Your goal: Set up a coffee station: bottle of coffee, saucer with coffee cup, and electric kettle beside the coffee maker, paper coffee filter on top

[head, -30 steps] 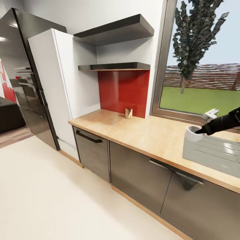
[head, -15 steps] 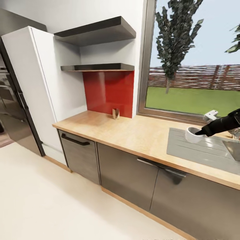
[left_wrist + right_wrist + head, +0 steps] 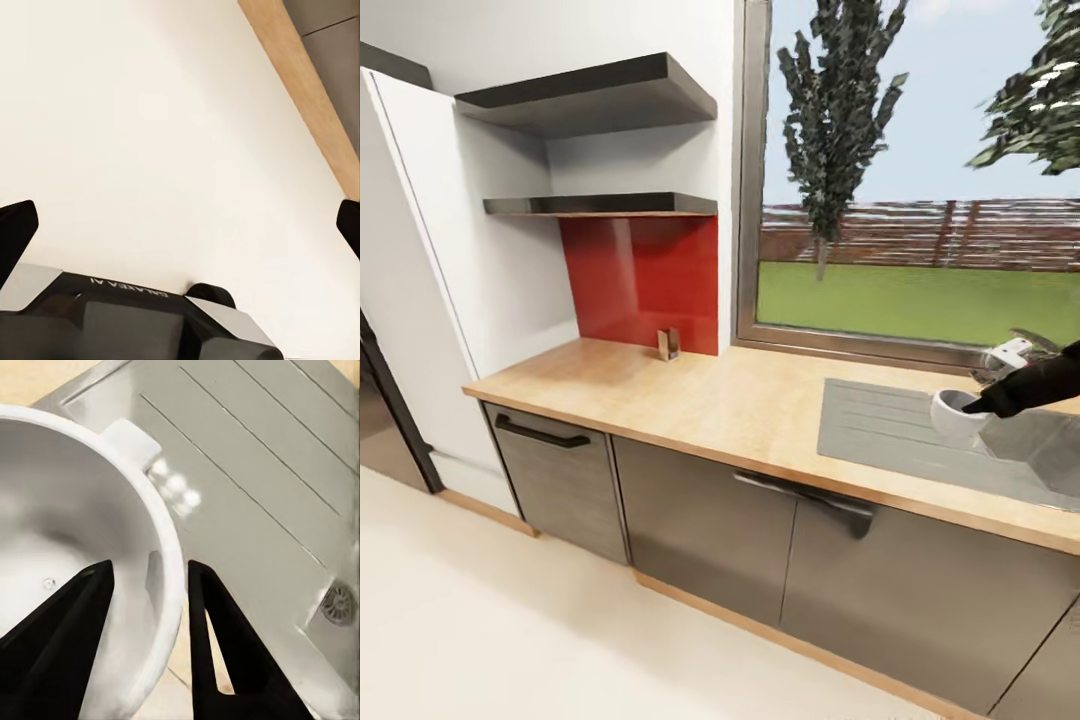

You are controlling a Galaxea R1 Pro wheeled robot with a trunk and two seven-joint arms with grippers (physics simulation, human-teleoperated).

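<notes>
Over the grey sink the right gripper pinches the coffee cup by its rim, 1 finger inside, 1 outside. Below lies the countertop. Spread wide and empty, the left gripper faces pale floor.

The long light-wood countertop tops dark grey cabinet fronts. Its inset grey sink drainer is ribbed with thin parallel lines. The small plain white cup is glossy, pinched by the black right claw. A red splashback panel sits below dark floating shelves, above a cream floor.
</notes>
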